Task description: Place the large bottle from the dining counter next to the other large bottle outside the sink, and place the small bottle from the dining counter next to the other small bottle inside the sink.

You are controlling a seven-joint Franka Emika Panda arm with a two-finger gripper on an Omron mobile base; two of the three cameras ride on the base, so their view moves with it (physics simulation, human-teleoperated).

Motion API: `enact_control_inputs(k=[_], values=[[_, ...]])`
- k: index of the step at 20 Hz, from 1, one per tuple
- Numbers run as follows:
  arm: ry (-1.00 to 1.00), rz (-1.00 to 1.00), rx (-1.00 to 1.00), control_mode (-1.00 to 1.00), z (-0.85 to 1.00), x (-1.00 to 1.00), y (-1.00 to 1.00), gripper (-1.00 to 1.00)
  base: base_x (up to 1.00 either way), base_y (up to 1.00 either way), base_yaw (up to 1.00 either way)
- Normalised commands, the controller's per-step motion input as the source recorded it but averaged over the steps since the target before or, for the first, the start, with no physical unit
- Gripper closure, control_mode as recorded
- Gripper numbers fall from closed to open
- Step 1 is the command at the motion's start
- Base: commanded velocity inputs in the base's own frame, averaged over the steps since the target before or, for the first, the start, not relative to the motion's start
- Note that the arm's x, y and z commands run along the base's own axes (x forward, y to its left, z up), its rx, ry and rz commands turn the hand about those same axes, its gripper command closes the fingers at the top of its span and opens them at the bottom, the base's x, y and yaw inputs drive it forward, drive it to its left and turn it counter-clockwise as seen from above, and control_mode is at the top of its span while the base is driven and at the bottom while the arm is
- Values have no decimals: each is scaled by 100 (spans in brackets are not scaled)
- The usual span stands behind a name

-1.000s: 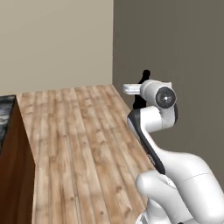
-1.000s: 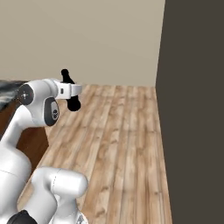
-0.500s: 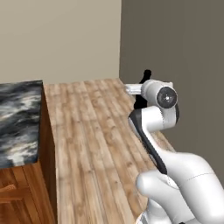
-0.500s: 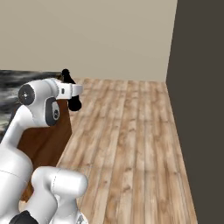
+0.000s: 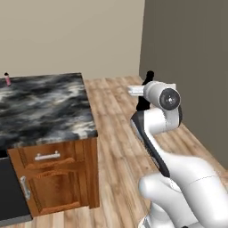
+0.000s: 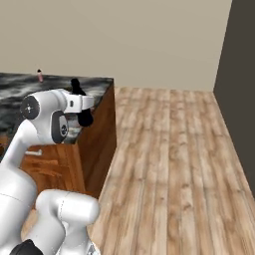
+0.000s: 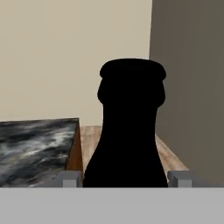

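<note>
Left base view: the arm stood folded over the wood floor, beside the dining island with the black-and-white marbled stone top (image 5: 44, 109) and reddish wood base. The tall black glass bottle with the slim neck (image 5: 150, 76) poked up above the wrist. The tiny pinkish-orange bottle with the dark cap (image 5: 7, 79) stood at the island's far left edge, well apart from the arm.

Right base view: same black bottle (image 6: 75, 85) rose above the hand, roughly upright. Tiny bottle (image 6: 40, 75) sat on the far side of the island top (image 6: 94, 84).

Hand view: the two-finger gripper (image 7: 124, 178) was clamped around the black bottle's body (image 7: 129, 131), fingers set wide either side of it, the neck dead centre and upright.

Risks, as I judge them: grip sits about halfway up the bottle, so base motion could tip it. Swinging near the island corner could clip the bottle. Sink unseen, so the placement spot stays unconfirmed.
</note>
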Motion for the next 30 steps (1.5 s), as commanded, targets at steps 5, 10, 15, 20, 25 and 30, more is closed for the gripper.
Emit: enact_control_inputs(k=[5, 10, 15, 20, 25, 30], values=[[0, 0, 0, 100, 0, 0, 0, 100, -55, 96, 12], [0, 0, 0, 100, 0, 0, 0, 100, -54, 91, 14], [0, 0, 0, 100, 0, 0, 0, 100, -41, 81, 13], [0, 0, 0, 100, 0, 0, 0, 100, -21, 72, 11], [0, 0, 0, 100, 0, 0, 0, 100, 20, 70, 17], [0, 0, 0, 100, 0, 0, 0, 100, 32, 66, 21]])
